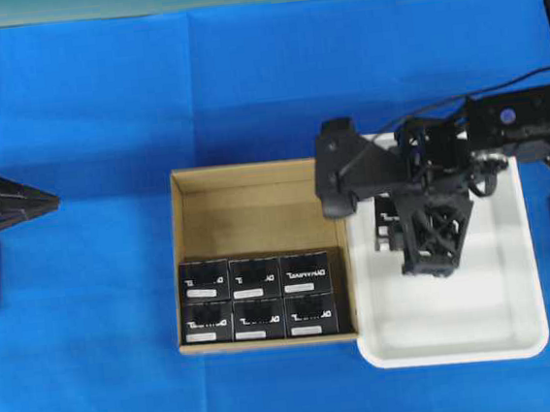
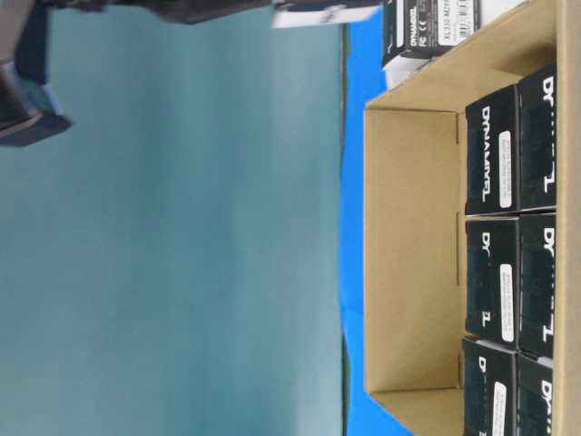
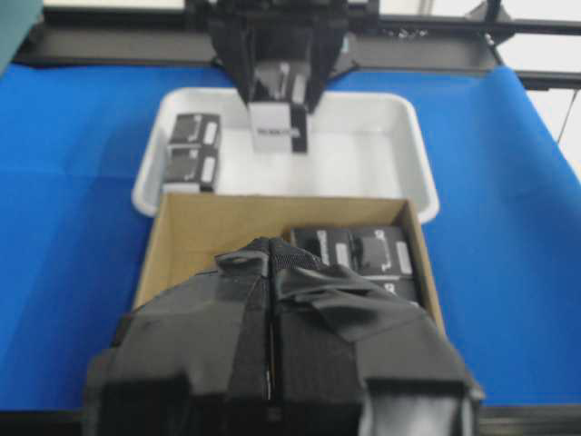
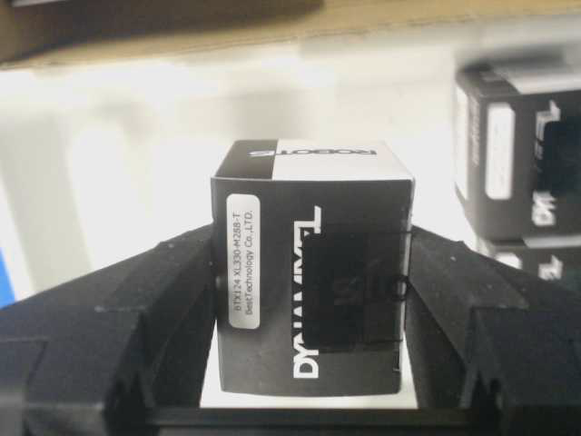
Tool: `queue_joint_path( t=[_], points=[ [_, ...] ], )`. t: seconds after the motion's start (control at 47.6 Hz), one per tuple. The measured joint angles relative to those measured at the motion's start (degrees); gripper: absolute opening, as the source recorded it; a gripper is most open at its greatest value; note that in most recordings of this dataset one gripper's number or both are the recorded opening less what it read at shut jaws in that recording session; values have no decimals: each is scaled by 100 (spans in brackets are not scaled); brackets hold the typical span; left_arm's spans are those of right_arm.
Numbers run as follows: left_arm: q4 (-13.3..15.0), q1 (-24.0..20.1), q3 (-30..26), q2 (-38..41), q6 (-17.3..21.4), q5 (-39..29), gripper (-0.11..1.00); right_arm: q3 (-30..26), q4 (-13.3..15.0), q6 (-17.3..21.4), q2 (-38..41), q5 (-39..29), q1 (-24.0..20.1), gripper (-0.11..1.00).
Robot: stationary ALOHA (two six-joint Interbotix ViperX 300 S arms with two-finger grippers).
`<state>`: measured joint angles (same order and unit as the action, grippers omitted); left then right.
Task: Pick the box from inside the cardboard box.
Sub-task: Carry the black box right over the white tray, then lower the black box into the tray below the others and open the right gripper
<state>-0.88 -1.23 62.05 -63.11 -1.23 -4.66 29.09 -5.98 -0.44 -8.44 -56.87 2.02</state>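
A blue-covered bench [image 1: 90, 311] carries a cardboard box [image 1: 181, 264] at centre frame, touching a white tray [image 1: 530, 269] on its right.

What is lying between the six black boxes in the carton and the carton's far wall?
Nothing: in the overhead view, bare brown floor runs from the six boxes to the cardboard box's far wall.

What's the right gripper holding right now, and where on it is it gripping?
The right gripper holds one black box, its fingers pressed against the box's two opposite side faces, over the white tray.
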Motion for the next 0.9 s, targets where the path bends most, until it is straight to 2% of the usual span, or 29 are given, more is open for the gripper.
queue_joint_path(
  t=[0.378, 0.546, 0.904],
  points=[
    [0, 0, 0, 0, 0, 0, -6, 800, 149, -211, 105, 1151, -35, 61],
    [0, 0, 0, 0, 0, 9, -6, 984, 264, -211, 308, 1714, -35, 61],
    [0, 0, -70, 9, -9, 18, -6, 1081, 519, -211, 563, 1934, 9, 61]
  ],
)
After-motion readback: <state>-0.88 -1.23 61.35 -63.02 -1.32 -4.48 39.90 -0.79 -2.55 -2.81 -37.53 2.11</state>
